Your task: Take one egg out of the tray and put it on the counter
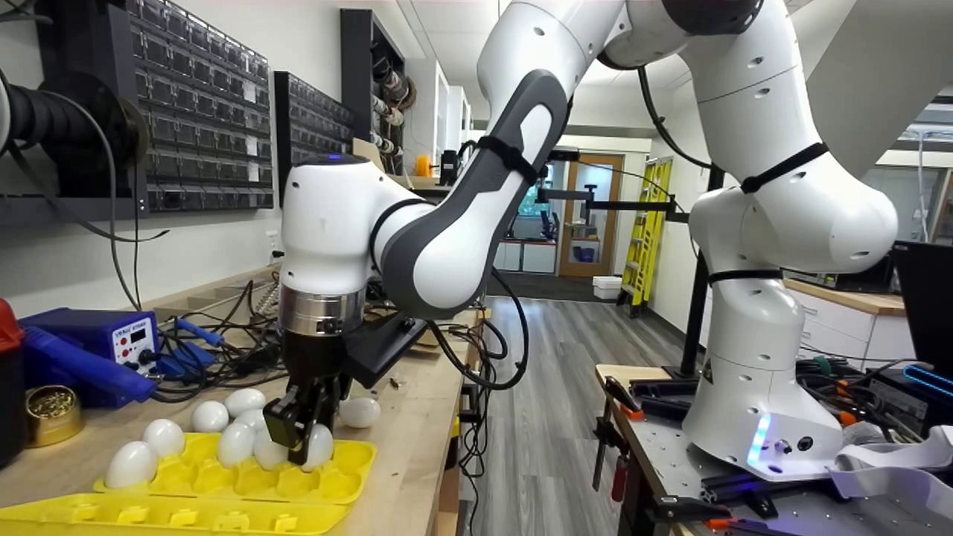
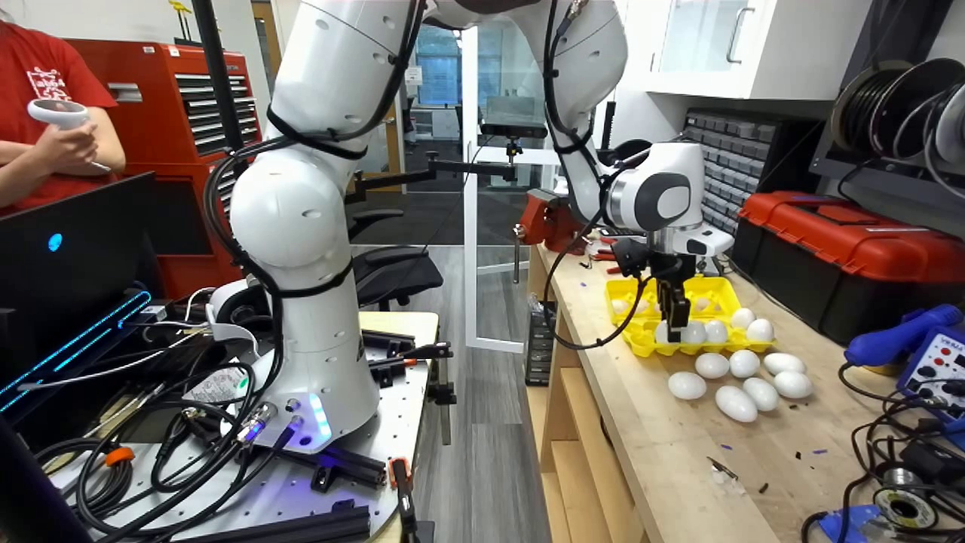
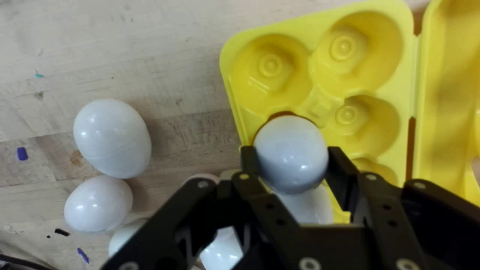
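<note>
Clamps one egg [image 3: 290,148] in the pincer [image 3: 292,154], with the fingers [image 3: 248,161] snug against both its sides in the wrist view. Sits at one of the pockets [image 3: 270,65] of the yellow tray [image 3: 315,35], about level with the neighbouring eggs [image 1: 236,444] in an exterior view; cannot tell whether lifted a little or fully seated. Overlaps a second egg [image 3: 311,206] in the wrist view, partly hidden behind the pincer. Shows smooth yellow walls and raised bases in the pockets on the opposite side.

Reaches down from the bent white arm [image 1: 454,253], over the tray, in both exterior views, with the fingers pointing at the counter [image 2: 682,452]. As for the tray, lies open there, with the lid [image 1: 179,514] folded out alongside and more eggs along the row running away from the pincer. Borders, on the pocket side, a loose cluster of eggs on the counter, lying on their sides, in places touching or nearly so.

Shares the counter with a blue station [image 1: 136,342], a tangle of cables [image 1: 234,365], a tin [image 1: 56,432], a red vise [image 2: 546,211] at the far edge, and a red-and-black toolbox [image 2: 852,256] near the tray. Has small purple scraps [image 3: 22,153] scattered close to the eggs. Includes, at the border of an exterior view, a person [image 2: 22,113] in red, holding a white controller [image 2: 59,113].
</note>
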Robot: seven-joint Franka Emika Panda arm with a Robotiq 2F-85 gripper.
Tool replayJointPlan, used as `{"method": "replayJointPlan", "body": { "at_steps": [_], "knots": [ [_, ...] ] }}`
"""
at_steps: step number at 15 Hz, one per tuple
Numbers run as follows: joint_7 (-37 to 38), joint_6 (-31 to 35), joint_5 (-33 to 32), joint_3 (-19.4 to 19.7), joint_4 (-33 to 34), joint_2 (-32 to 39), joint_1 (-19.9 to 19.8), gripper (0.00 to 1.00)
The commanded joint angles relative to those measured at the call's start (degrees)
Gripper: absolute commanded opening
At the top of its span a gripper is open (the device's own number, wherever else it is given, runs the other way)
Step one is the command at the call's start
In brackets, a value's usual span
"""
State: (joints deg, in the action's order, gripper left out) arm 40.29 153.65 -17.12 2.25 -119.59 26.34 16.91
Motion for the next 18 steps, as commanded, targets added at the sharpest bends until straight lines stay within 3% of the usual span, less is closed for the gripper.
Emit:
{"method": "replayJointPlan", "body": {
  "at_steps": [1,9,18],
  "knots": [
    [-0.5,-0.9,-0.1,1.4,-3.4,-5.3,1.7,0.23],
    [1.5,-3.5,-4.3,3.6,-4.0,-8.5,1.8,0.23],
    [0.9,-12.5,-6.8,3.7,-2.8,-6.6,0.7,0.23]
  ]
}}
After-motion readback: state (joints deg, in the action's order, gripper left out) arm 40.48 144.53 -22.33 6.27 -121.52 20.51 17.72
